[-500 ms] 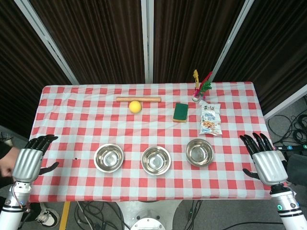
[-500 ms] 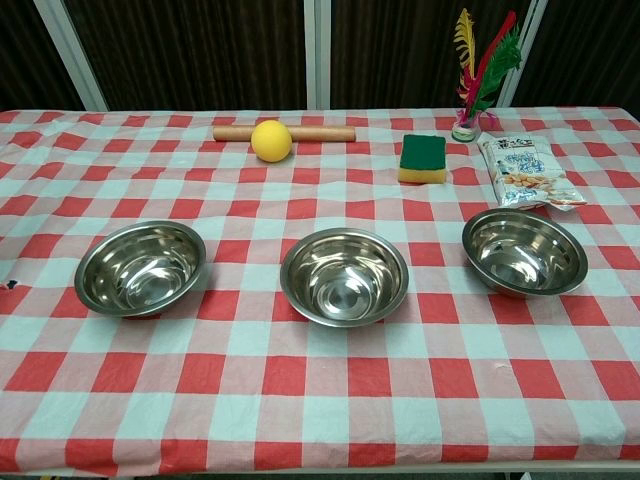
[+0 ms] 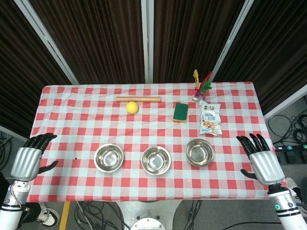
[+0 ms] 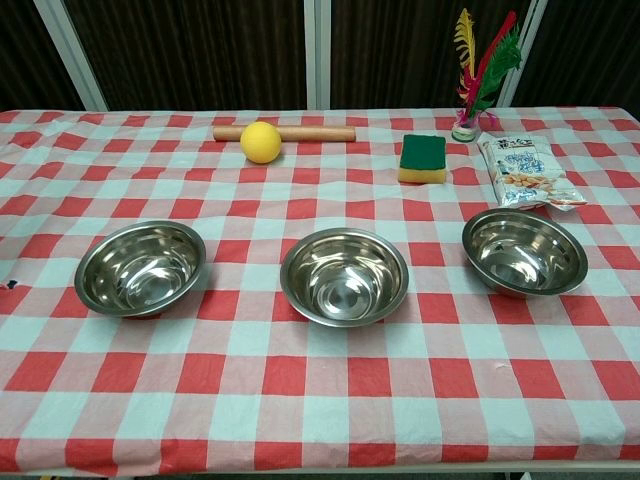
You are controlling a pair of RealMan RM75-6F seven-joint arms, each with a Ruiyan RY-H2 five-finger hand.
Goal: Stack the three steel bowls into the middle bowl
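Three steel bowls stand in a row near the table's front edge, each empty: the left bowl (image 3: 109,157) (image 4: 141,268), the middle bowl (image 3: 156,160) (image 4: 344,276) and the right bowl (image 3: 199,152) (image 4: 524,252). My left hand (image 3: 28,161) hovers open at the table's left edge, well left of the left bowl. At the right edge my right hand (image 3: 262,161) is open too, fingers spread, to the right of the right bowl. Neither hand shows in the chest view.
Further back lie a wooden rolling pin (image 3: 138,99), a yellow ball (image 3: 132,107), a green-and-yellow sponge (image 3: 181,111), a snack packet (image 3: 209,120) and a feather shuttlecock (image 3: 200,87). The red-checked tablecloth (image 3: 72,120) covers the table.
The yellow ball has rolled slightly left along the rolling pin. Both hands have shifted a little; the bowls have not moved.
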